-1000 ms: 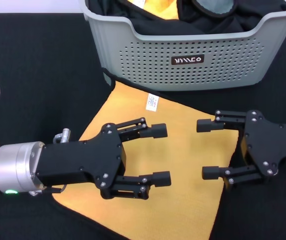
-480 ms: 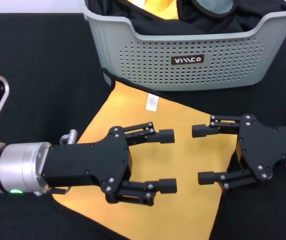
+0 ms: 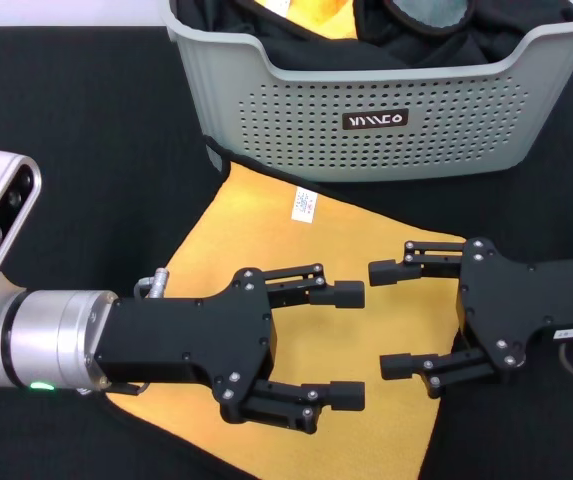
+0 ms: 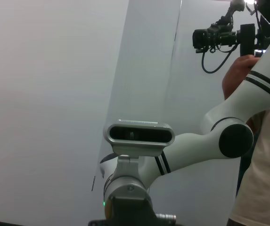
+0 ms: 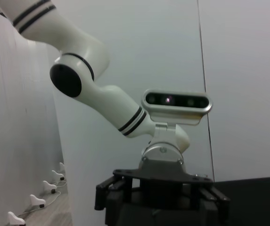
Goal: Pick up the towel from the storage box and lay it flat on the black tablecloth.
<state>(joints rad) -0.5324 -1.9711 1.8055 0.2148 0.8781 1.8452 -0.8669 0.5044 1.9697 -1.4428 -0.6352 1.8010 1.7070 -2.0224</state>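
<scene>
Nearest the robot, left gripper [image 3: 350,345]: held over the towel's near half, fingers spread wide, holding nothing.
Right gripper [image 3: 390,318]: facing the left one fingertip to fingertip, a small gap between them, likewise wide open and empty.
Towel [image 3: 366,410]: spread flat beneath both grippers, white tag toward the box.
Black tablecloth [image 3: 76,150]: under everything.
Storage box [image 3: 296,110]: farthest, beyond the towel's far edge, dark cloth and an orange piece inside.

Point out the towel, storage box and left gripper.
towel [image 3: 366,345]: head view, bare middle between the grippers.
storage box [image 3: 296,110]: head view, perforated front wall.
left gripper [image 3: 350,344]: head view, midway between fingertips.
</scene>
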